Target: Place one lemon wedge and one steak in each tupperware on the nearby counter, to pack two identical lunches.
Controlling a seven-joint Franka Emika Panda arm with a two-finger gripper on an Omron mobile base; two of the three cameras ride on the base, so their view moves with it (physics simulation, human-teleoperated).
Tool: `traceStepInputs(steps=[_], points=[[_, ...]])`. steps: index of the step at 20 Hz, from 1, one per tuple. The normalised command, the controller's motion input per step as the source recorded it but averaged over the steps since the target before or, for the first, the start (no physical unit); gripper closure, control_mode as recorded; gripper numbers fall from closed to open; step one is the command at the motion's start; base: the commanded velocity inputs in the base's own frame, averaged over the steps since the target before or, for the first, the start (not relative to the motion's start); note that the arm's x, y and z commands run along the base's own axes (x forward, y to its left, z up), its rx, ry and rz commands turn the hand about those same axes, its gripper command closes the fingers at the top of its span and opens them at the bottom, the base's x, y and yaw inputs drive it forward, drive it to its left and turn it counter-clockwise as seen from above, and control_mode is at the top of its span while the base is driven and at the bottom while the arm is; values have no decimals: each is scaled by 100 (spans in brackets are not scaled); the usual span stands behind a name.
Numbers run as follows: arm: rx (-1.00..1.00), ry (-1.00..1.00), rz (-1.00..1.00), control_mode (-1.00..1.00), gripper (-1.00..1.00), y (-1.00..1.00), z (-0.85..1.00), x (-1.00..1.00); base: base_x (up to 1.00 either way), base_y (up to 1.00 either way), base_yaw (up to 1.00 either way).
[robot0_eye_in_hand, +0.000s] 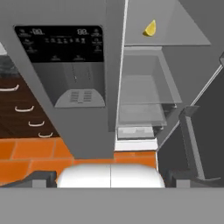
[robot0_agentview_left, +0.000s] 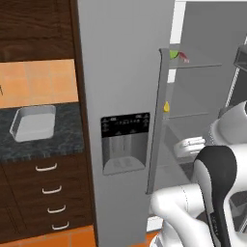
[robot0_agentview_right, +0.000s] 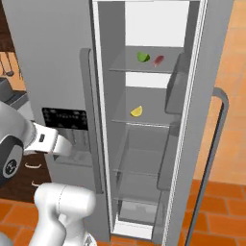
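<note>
Nearest to us, our jaws (robot0_eye_in_hand: 110, 177) stand spread wide with nothing between them, their dark tips just rising at the foot of the hand view, and they point at the open fridge (robot0_agentview_right: 149, 120) from a little way back. We judge that the step in hand is the reach into the fridge for the first piece of food, and nothing has been packed yet.

Just beyond the door edge, on the middle shelf (robot0_agentview_right: 144, 120), lies a yellow lemon wedge (robot0_agentview_right: 136, 111), alone and near the shelf's front. That is the easy pick. To do it well we should come in level with that shelf, clear of the closed left door (robot0_agentview_right: 62, 96) and of the shelf above, then centre the wedge between the tips before closing, since it is tiny and could slip aside.

Higher and deeper, on the top shelf (robot0_agentview_right: 144, 67), a green-yellow lemon wedge (robot0_agentview_right: 142, 57) sits just beside a red steak (robot0_agentview_right: 158, 59); they are close enough that a grab at one may nudge the other. We cannot see a second steak.

Farthest off to the left, one grey tupperware (robot0_agentview_left: 33, 123) waits empty on the worktop (robot0_agentview_left: 62, 140), well apart from the fridge, so each piece means a carry across
</note>
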Motion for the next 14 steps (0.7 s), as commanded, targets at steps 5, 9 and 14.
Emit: traceStepInputs(steps=[5, 9, 14], points=[[0, 0, 0, 100, -100, 0, 0, 0, 36, -34, -7], [0, 0, 0, 100, -100, 0, 0, 0, 69, -31, -11], [0, 0, 0, 100, -100, 0, 0, 0, 52, -50, -8]])
